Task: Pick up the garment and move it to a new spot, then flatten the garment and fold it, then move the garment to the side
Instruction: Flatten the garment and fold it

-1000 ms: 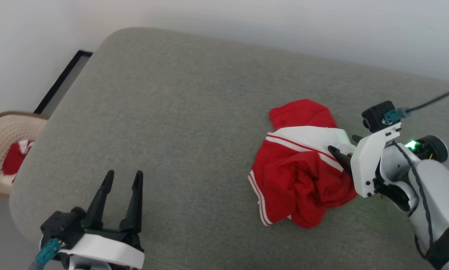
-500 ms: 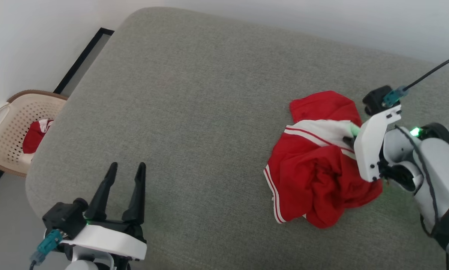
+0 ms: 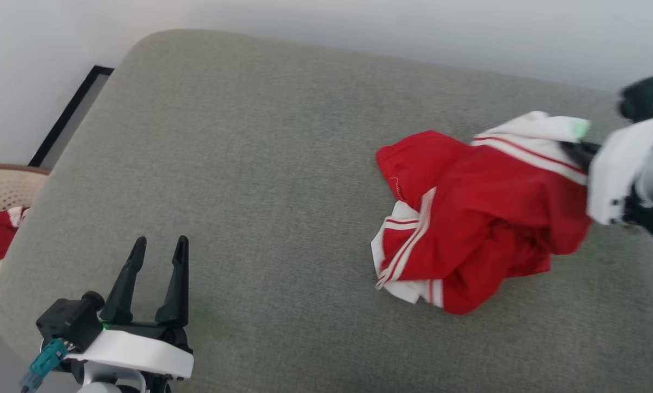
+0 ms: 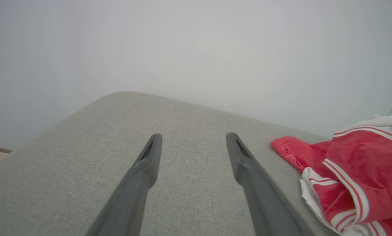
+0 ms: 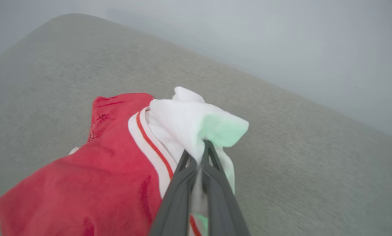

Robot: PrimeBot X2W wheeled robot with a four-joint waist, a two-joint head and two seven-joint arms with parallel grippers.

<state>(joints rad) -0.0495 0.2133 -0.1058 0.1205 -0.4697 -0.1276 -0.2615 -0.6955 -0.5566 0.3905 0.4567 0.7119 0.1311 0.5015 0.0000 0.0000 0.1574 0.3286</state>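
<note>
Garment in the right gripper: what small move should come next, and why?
Probably raise the right gripper so the garment clears the grey cushion: it is shut on a white fold, but most cloth lies bunched there.

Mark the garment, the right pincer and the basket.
garment (image 3: 490, 218), head view, on the red body cloth.
right pincer (image 5: 197, 150), right wrist view, between fingertips clamped on white cloth.
basket (image 3: 1, 191), head view, on its perforated beige wall.

The garment (image 3: 484, 218) is soft matt cloth, the bed (image 3: 250, 164) has coarse woven grey fabric, the fingers (image 4: 138, 183) look matt plastic.
</note>
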